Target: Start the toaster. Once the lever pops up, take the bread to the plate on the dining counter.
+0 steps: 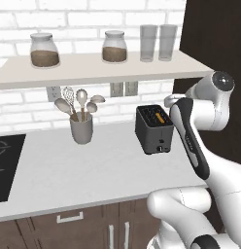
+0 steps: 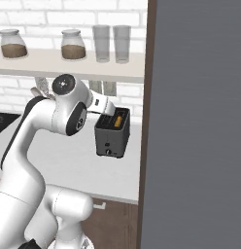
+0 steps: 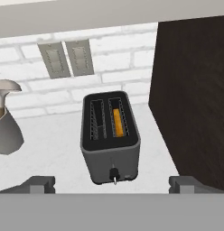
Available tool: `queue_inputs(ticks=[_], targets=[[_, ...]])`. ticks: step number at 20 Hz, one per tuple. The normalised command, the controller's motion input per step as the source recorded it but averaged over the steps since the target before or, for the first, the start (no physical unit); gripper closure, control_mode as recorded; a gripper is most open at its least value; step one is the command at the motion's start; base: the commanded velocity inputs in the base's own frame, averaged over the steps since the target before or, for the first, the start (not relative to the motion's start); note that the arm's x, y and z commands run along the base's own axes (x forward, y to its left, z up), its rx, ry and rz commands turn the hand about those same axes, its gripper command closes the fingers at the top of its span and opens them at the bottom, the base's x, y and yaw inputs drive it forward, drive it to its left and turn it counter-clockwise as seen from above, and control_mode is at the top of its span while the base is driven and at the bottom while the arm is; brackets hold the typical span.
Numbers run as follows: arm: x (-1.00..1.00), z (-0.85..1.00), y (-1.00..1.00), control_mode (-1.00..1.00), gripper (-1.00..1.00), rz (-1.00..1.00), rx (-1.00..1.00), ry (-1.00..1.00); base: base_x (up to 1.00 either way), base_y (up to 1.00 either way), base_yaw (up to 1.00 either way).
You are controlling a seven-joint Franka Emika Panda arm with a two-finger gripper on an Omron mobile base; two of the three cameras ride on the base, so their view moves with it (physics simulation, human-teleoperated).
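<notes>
Two dark fingertips (image 3: 39, 184) stand at the bottom corners of the hand view, far apart; the gripper (image 3: 113, 185) is spread wide with nothing between the jaws, poised above and in front of the toaster (image 3: 110, 137) without touching it.

Toaster: dark grey box, upright on the white worktop (image 1: 69, 170), near the worktop's right end, just beside a dark wood panel (image 3: 190, 99). Two top slots. Right-hand slot in the hand view carries an orange strip (image 3: 117, 122); whether that is glow or the edge of a bread slice cannot be told. Left slot looks dark. A small lever or knob (image 3: 114, 173) projects from the front face, low on it.

In the left base view the white arm (image 1: 190, 141) crosses in front of the toaster's right side; in the right base view the wrist overlaps its upper left corner.

Left of the toaster, well apart: grey utensil cup (image 1: 81, 128) holding spoons and a whisk. Dark cooktop (image 1: 6, 165) at the far left edge of the worktop.

Behind, on the white brick wall (image 1: 25, 107): one wall outlet and two switch plates. Above them a shelf (image 1: 93, 70) with two lidded jars (image 1: 44, 50) of brown contents and two clear glasses (image 1: 158, 43), side by side at its right end.
</notes>
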Motion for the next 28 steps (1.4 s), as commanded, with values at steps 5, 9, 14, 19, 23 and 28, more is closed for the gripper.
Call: queue_inputs(ticks=[5, 9, 14, 19, 23, 28], targets=[[0.0, 0.0, 0.0, -1.0, -1.0, 0.0, 0.0, 0.0, 0.0, 0.0, 0.0], [0.0, 0.0, 0.0, -1.0, -1.0, 0.0, 0.0, 0.0, 0.0, 0.0, 0.0], [0.0, 0.0, 0.0, -1.0, -1.0, 0.0, 0.0, 0.0, 0.0, 0.0, 0.0], [0.0, 0.0, 0.0, -1.0, -1.0, 0.0, 0.0, 0.0, 0.0, 0.0, 0.0], [0.0, 0.0, 0.0, -1.0, -1.0, 0.0, 0.0, 0.0, 0.0, 0.0, 0.0], [0.0, 0.0, 0.0, -1.0, -1.0, 0.0, 0.0, 0.0, 0.0, 0.0, 0.0]])
